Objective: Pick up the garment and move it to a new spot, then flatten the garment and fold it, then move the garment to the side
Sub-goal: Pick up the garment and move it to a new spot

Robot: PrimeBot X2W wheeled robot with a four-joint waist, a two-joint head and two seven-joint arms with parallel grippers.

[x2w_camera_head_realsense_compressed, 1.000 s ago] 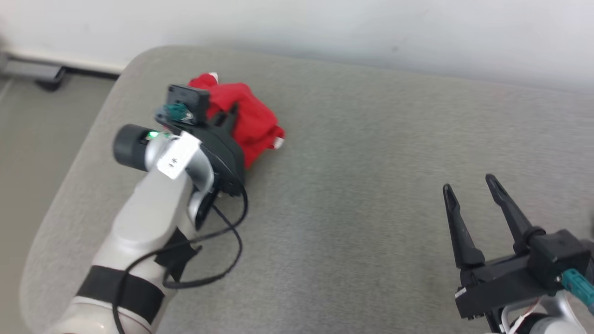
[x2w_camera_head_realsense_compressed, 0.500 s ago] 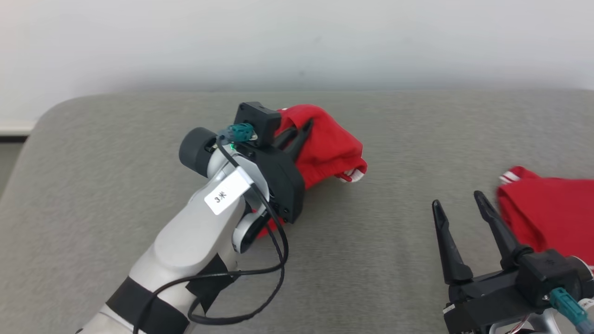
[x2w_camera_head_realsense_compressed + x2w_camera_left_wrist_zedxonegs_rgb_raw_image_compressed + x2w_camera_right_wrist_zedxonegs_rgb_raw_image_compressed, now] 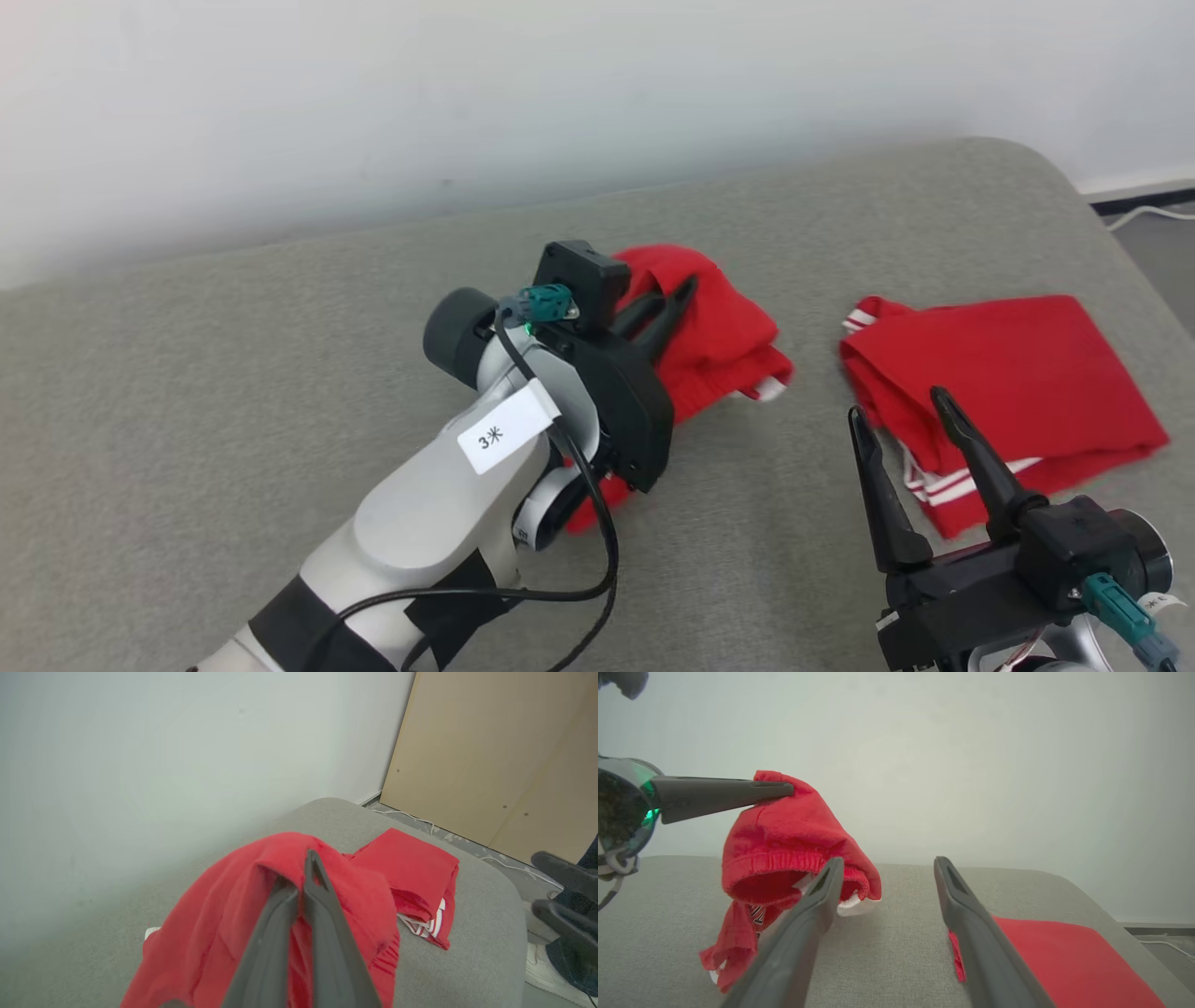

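The garment (image 3: 724,341) is a crumpled red piece with white trim, pinched at its top by my left gripper (image 3: 680,287), which is shut on it. It hangs from the closed fingers above the grey cushion, its lower end trailing on the fabric. The left wrist view shows the garment (image 3: 210,914) draped around my left gripper (image 3: 310,858). In the right wrist view the garment (image 3: 784,830) dangles from the left gripper (image 3: 787,788). My right gripper (image 3: 896,408) stands open at the lower right, with nothing between the fingers of the right gripper (image 3: 888,862).
A second red garment with white stripes (image 3: 1008,373) lies folded on the right part of the grey cushion (image 3: 233,373). The cushion's rounded right end drops to a floor with a white cable (image 3: 1153,215). A wooden panel (image 3: 490,756) and a white shoe (image 3: 537,968) stand beyond that end.
The head camera has swung to the right, bringing the folded red garment into view. My left gripper has carried the crumpled garment rightward along the cushion, still shut on it.
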